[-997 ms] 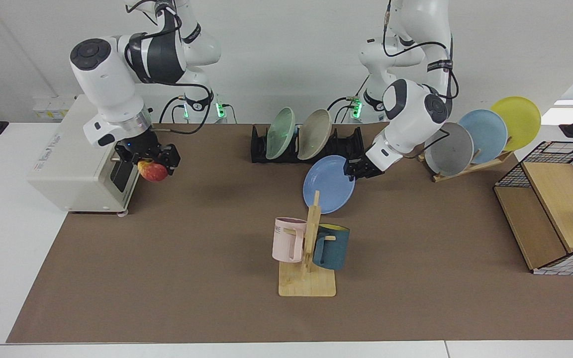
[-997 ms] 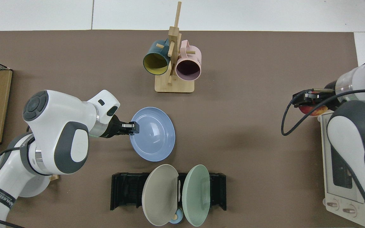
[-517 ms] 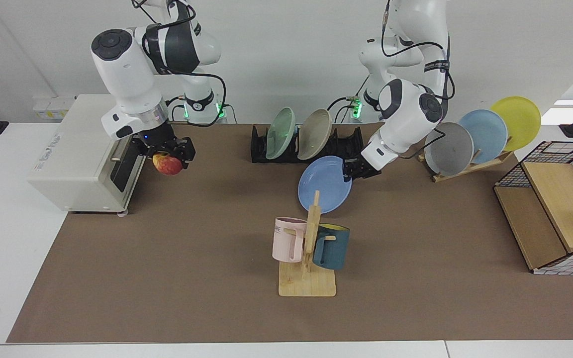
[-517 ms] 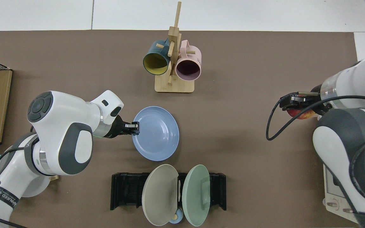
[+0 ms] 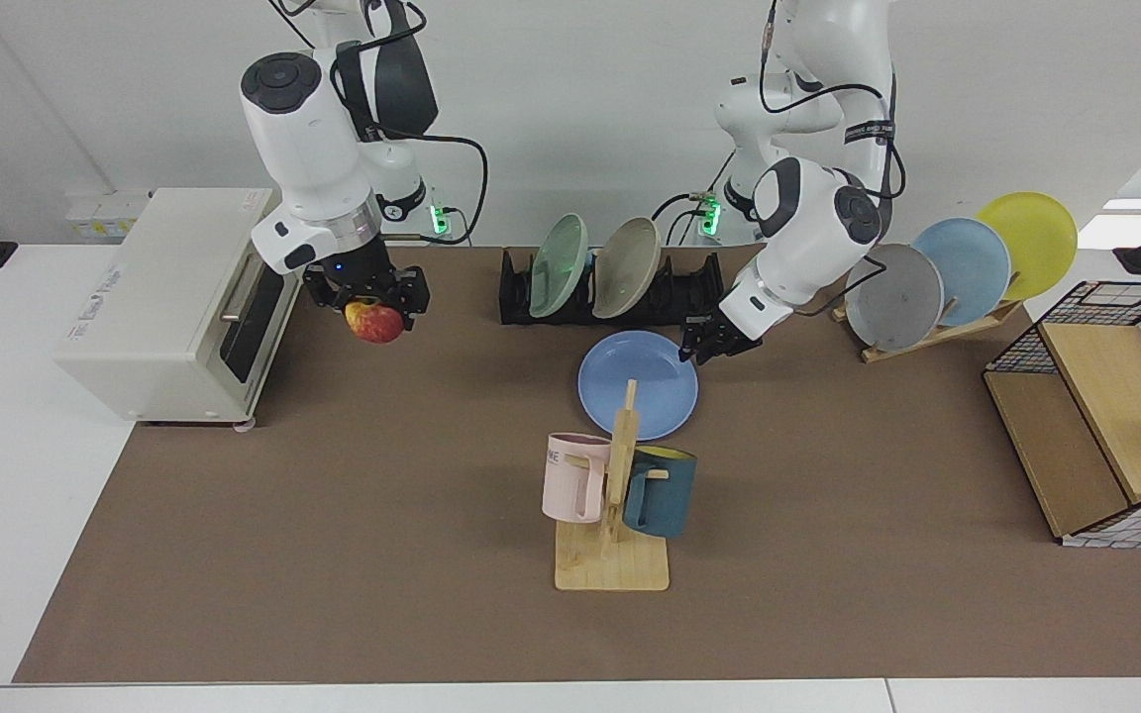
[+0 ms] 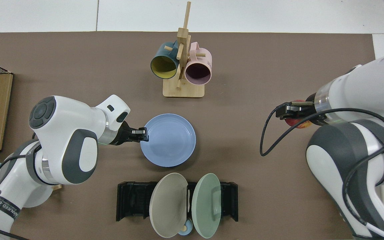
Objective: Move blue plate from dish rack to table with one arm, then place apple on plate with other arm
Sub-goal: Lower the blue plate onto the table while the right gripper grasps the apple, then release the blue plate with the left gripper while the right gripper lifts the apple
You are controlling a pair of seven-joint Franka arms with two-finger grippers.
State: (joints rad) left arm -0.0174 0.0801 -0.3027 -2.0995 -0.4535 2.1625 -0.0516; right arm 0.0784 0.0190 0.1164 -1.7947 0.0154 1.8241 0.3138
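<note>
The blue plate (image 5: 638, 384) (image 6: 169, 140) lies nearly flat on the brown mat of the table (image 5: 333, 495), just in front of the black dish rack (image 5: 694, 287) (image 6: 132, 200). My left gripper (image 5: 704, 343) (image 6: 142, 134) is low over the mat and part open at the plate's rim. My right gripper (image 5: 372, 305) (image 6: 292, 112) hangs above the mat beside the white oven, shut on the red and yellow apple (image 5: 375, 321) (image 6: 298, 123). The apple is well away from the plate.
A green plate (image 5: 559, 265) and a beige plate (image 5: 627, 267) stand in the rack. A mug tree (image 5: 615, 495) (image 6: 182, 66) stands close in front of the blue plate. White oven (image 5: 164, 297), wooden plate stand (image 5: 957, 267), wire basket (image 5: 1105, 406).
The left gripper has lowered the blue plate from a steep tilt to nearly flat on the mat. The right arm has carried the apple away from the oven toward the table's middle.
</note>
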